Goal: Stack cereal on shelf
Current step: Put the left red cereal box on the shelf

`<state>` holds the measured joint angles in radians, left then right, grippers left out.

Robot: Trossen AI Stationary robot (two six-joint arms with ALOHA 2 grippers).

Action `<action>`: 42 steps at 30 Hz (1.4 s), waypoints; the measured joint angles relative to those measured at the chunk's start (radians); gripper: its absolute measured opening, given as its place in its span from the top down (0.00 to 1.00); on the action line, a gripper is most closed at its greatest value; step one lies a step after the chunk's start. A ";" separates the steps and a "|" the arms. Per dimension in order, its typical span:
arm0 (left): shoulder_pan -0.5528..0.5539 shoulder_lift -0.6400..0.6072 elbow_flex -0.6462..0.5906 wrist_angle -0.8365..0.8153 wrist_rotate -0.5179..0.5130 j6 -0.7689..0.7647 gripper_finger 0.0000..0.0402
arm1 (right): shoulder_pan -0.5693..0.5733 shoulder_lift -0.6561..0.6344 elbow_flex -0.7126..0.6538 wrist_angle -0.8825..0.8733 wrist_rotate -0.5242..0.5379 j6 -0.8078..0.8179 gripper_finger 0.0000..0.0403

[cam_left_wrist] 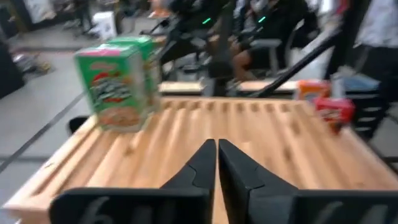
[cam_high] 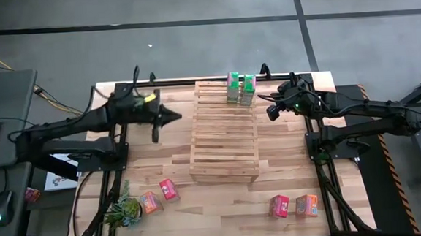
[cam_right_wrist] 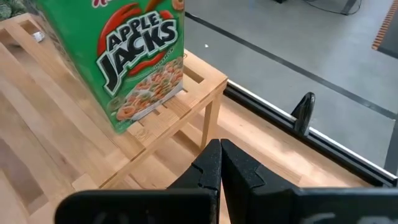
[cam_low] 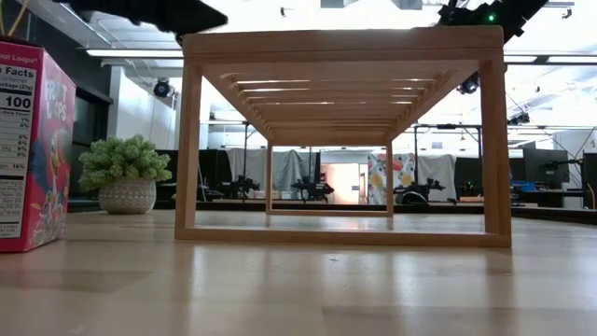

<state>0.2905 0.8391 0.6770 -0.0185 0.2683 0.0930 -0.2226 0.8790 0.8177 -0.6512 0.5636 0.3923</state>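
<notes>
The pale slatted wooden shelf (cam_high: 223, 132) stands on the table's middle; it also shows in the low view (cam_low: 343, 140). Two green cereal boxes (cam_high: 241, 89) stand upright side by side on its far right corner; they show in the left wrist view (cam_left_wrist: 118, 81) and one in the right wrist view (cam_right_wrist: 134, 56). A red-pink box (cam_high: 169, 189) and an orange box (cam_high: 149, 202) lie near the front left; a red-pink box (cam_high: 278, 206) and an orange box (cam_high: 307, 205) near the front right. My left gripper (cam_high: 175, 117) is shut and empty, left of the shelf. My right gripper (cam_high: 272, 113) is shut and empty, right of the green boxes.
A small potted plant (cam_high: 124, 209) stands at the table's front left, beside the orange box; another shows in the low view (cam_low: 127, 175). A red-pink box (cam_low: 33, 145) fills the low view's left edge. The shelf's near slats (cam_high: 224, 157) are bare.
</notes>
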 joint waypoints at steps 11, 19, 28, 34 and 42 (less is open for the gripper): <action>-0.314 -0.004 -0.018 0.144 0.107 0.111 0.50 | 0.000 0.000 0.000 0.001 -0.005 0.056 1.00; -0.539 0.055 0.036 0.180 0.083 0.128 0.26 | 0.000 0.000 0.000 0.000 -0.005 0.090 1.00; -0.795 0.337 0.361 -0.474 -0.391 0.043 0.24 | 0.000 0.000 0.000 -0.004 -0.005 0.090 1.00; -0.881 0.557 0.518 -0.747 -0.436 -0.070 0.24 | 0.000 0.000 0.000 -0.004 -0.007 0.081 1.00; -0.934 0.712 0.601 -0.892 -0.439 -0.113 0.24 | 0.000 0.001 0.000 -0.004 -0.007 0.080 1.00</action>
<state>-0.6436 1.5512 1.2776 -0.9110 -0.1707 -0.0204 -0.2226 0.8795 0.8177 -0.6556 0.5566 0.4721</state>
